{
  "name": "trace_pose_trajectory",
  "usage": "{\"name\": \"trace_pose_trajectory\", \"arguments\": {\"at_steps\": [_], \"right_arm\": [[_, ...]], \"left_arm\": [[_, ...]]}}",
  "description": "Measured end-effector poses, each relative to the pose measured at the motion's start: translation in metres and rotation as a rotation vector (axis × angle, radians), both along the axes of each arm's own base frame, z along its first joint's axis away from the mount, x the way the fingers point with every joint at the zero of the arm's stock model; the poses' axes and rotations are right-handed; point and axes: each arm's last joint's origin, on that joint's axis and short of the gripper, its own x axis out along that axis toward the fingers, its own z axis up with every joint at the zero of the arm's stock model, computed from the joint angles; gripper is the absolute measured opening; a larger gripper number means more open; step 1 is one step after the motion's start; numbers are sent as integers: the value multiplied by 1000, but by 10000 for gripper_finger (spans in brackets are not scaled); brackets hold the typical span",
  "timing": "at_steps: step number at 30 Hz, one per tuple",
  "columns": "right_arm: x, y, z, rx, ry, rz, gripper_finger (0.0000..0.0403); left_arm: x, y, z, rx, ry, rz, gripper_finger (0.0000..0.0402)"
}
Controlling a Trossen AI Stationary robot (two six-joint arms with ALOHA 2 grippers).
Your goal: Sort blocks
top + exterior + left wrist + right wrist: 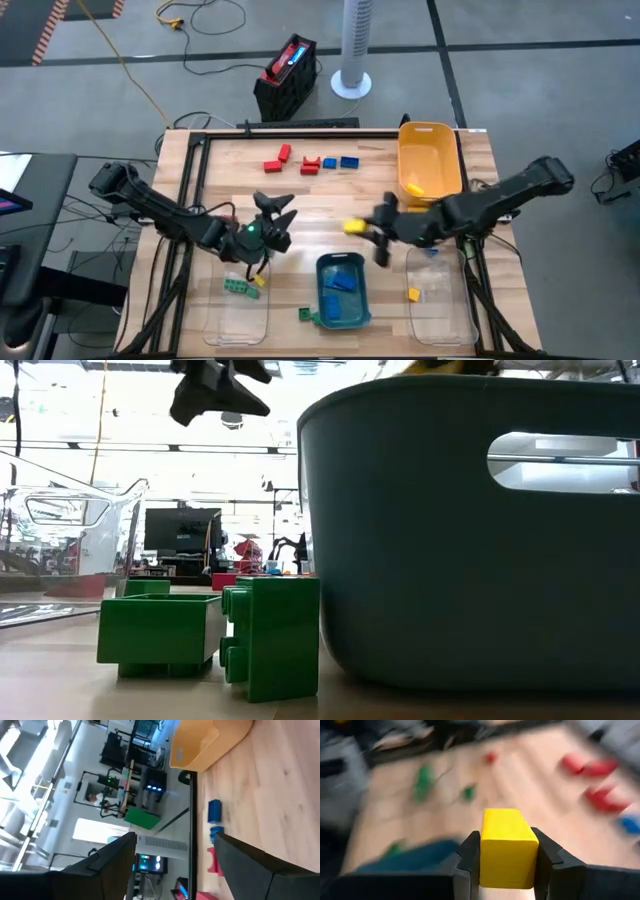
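My right gripper [368, 230] hangs over the middle of the table, above the teal bin's far side, shut on a yellow block [509, 847]. My left gripper [275, 208] stands open and empty above the table, left of centre; its fingers also show in the left wrist view [175, 870]. Red blocks [277, 160] and blue blocks [349, 162] lie in a row near the far edge. Two green blocks [160, 630] rest on the table beside the teal bin [470, 530]. More blue blocks [343, 282] lie inside that bin. My right gripper pinches the yellow block by two opposite sides [485, 855] between its two fingers. The fingers come from the table's right, slanting downward. The block [353, 227] sticks out past the fingertips and is lifted clear of the table.
A yellow bin [430, 155] stands at the far right with a yellow block [413, 188] in it. A clear bin [235, 305] near left holds green and yellow blocks; another clear bin [440, 305] near right holds a yellow block [413, 293]. Two green blocks lie by the teal bin.
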Motion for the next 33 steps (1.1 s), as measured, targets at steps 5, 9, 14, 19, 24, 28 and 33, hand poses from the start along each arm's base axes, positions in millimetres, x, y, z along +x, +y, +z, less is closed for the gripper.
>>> {"name": "trace_pose_trajectory", "arguments": {"at_steps": [5, 9, 14, 19, 24, 28, 33], "right_arm": [[-49, 25, 7, 290, 125, 56, 116], [-75, 48, -1, 402, 267, 20, 116], [-94, 73, -22, 473, 471, -72, 116], [-97, 90, -46, 473, 646, -184, 115], [-90, 104, -73, 419, 821, -222, 115], [-85, 108, -88, 381, 918, -246, 116], [-82, 113, -99, 357, 967, -264, 115]], "left_arm": [[-4, -2, -6, -21, 19, -1, 263], [-5, -2, -9, -43, 16, 9, 263], [-6, -1, -9, -47, 16, 12, 263], [-6, -1, -9, -48, 15, 12, 263], [-6, -1, -9, -50, 12, 13, 263], [-6, -1, -9, -55, 7, 14, 263], [-6, -1, -9, -61, 2, 16, 263]]}}
